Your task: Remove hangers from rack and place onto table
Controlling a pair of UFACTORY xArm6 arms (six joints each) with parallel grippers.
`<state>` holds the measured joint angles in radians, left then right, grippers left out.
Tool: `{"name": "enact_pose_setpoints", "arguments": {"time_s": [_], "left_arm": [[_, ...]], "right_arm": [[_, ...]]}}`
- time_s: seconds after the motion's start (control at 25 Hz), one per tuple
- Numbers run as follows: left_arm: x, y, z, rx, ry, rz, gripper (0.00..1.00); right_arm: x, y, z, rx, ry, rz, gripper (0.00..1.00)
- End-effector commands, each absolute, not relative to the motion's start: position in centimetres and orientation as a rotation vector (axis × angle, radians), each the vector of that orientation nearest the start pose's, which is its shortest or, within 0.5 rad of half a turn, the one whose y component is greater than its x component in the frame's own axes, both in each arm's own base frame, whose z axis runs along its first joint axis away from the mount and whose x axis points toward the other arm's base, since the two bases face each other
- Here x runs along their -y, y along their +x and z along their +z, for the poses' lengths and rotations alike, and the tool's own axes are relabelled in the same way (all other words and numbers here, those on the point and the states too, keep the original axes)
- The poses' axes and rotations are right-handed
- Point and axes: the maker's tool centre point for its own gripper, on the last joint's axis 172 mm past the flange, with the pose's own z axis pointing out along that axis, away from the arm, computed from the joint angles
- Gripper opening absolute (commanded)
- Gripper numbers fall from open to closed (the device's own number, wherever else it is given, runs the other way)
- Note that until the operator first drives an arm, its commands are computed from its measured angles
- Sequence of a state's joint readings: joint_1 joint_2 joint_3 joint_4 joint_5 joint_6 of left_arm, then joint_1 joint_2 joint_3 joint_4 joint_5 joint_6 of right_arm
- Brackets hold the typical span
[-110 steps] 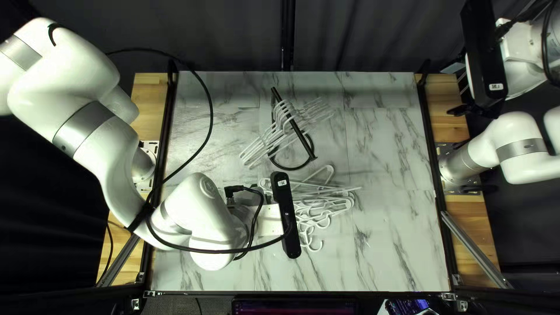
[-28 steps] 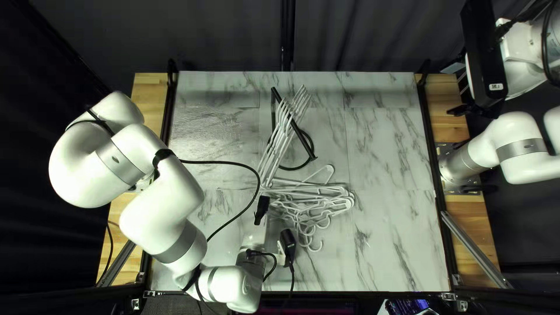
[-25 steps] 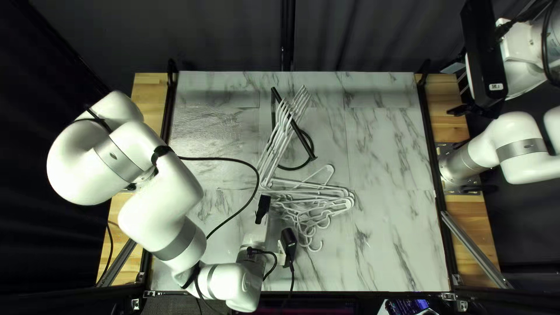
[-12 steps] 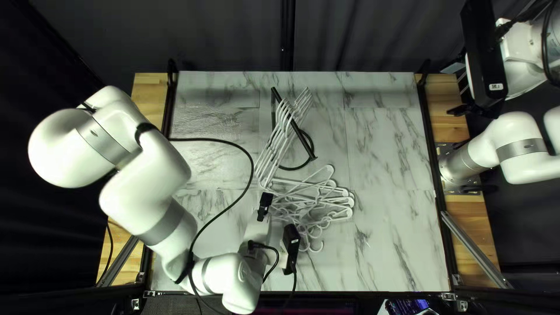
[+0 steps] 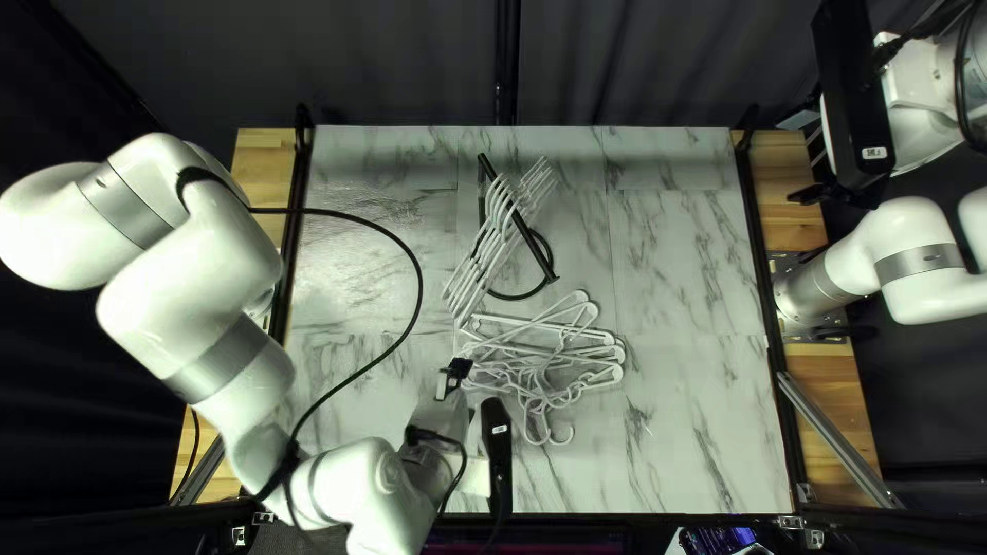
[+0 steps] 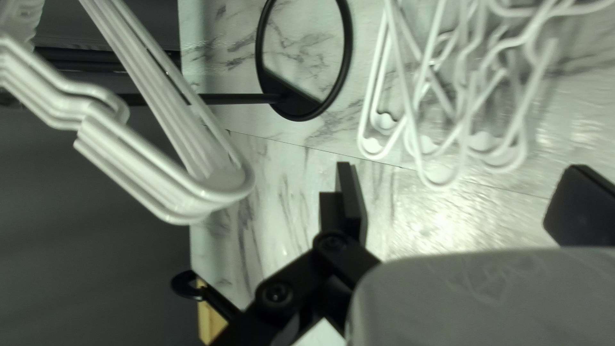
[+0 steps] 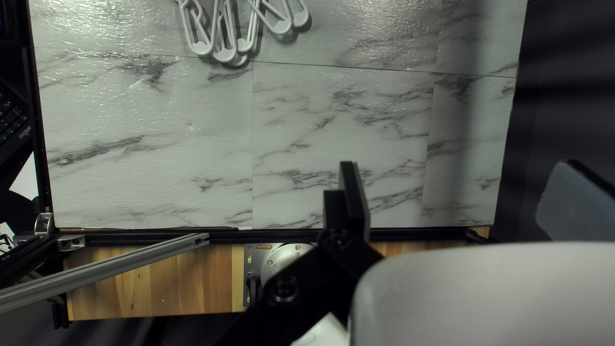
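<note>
Hangers hang on the rack and lie on the table; both grippers stand wide

Your landmark is the black metal rack (image 5: pixel 542 257) with its straight bar and round ring base, standing on the white, grey-veined marble-patterned table (image 5: pixel 679 257). On its bar you have several white plastic hangers (image 6: pixel 147 170), bunched side by side and slanting down past the rack on its near, left side in the top left view.

A tangled pile of white hangers (image 5: pixel 545 360) lies on the table just on the near side of the rack, with hooks pointing toward the near edge.

Your left gripper (image 5: pixel 458 370) is on the near side of the rack and slightly to its left in the top left view, by the left part of the pile. In the left wrist view, its two black fingers (image 6: pixel 352 198) are spread far apart, with marbled surface showing in the gap.

Your right gripper (image 5: pixel 817 193) is well apart from the rack, off to its right near the table's right edge; its fingers (image 7: pixel 355 198) also stand wide.

A thin black cable (image 5: pixel 416 298) curves to the left of the rack from your left arm, and the dark curtain (image 5: pixel 411 62) hangs behind the rack, past the far edge.
</note>
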<state>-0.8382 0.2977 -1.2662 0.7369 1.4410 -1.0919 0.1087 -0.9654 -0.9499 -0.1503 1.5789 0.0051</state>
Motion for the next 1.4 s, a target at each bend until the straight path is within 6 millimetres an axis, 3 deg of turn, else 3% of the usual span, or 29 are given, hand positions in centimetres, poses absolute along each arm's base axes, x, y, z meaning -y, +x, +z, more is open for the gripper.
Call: {"name": "enact_pose_setpoints", "arguments": {"time_s": [0.04, 0.12, 0.24, 0.32, 0.6, 1.12, 1.4], "left_arm": [[22.2, 40.4, 22.7, -0.014, -2.348, -0.432, 1.0], [21.4, 39.8, 24.9, -0.017, -2.349, -0.44, 1.0], [17.6, 39.2, 30.3, -0.05, -2.398, -0.459, 1.0], [15.4, 39.0, 32.8, -0.075, -2.436, -0.47, 1.0], [5.0, 36.2, 45.0, -0.052, -2.488, -0.55, 1.0], [5.0, 36.2, 45.0, -0.052, -2.488, -0.55, 1.0], [-2.3, 35.4, 51.3, 0.076, -2.623, -0.599, 1.0]], "right_arm": [[1.3, 25.5, 43.6, 0.124, -3.22, -0.56, 1.0], [1.3, 25.5, 43.6, 0.124, -3.22, -0.56, 1.0], [1.3, 25.5, 43.6, 0.124, -3.22, -0.56, 1.0], [1.3, 25.5, 43.6, 0.124, -3.22, -0.56, 1.0], [1.3, 25.5, 43.6, 0.124, -3.22, -0.56, 1.0], [1.3, 25.5, 43.6, 0.124, -3.22, -0.56, 1.0], [1.3, 25.5, 43.6, 0.124, -3.22, -0.56, 1.0]]}}
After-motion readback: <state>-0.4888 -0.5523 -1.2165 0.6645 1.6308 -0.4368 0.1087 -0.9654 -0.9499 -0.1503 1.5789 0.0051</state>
